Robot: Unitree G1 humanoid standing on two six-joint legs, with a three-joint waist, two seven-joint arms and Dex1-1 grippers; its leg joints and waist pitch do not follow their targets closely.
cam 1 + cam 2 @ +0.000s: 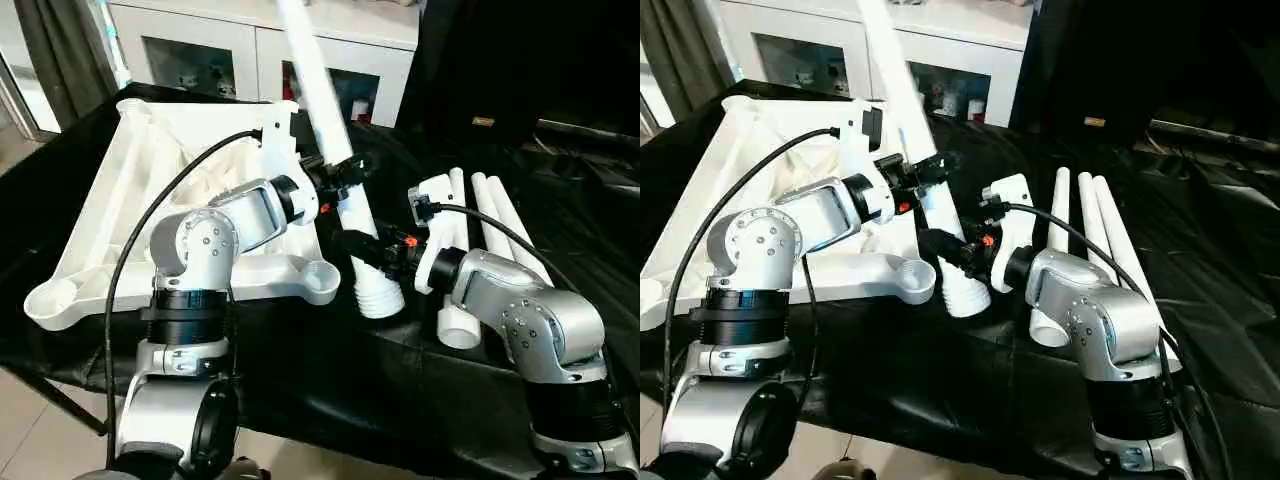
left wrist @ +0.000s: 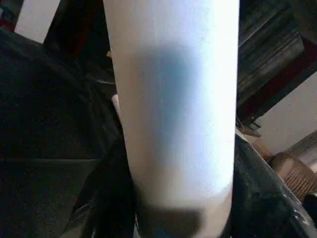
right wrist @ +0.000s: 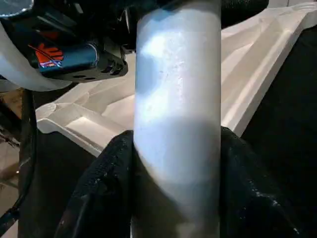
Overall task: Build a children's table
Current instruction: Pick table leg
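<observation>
White leg (image 1: 322,95) beside tabletop socket (image 1: 320,272)

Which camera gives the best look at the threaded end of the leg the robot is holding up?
The left eye view: the ribbed threaded end of the held leg hangs above the black cloth beside the tabletop's corner socket. The right eye view shows the same. Both wrist views show the leg's smooth tube between black fingers, not its end.

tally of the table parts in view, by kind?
Tabletop: 1
Leg held upright in both claws: 1
Legs lying on the black cloth: 3
Total: 5 parts
</observation>
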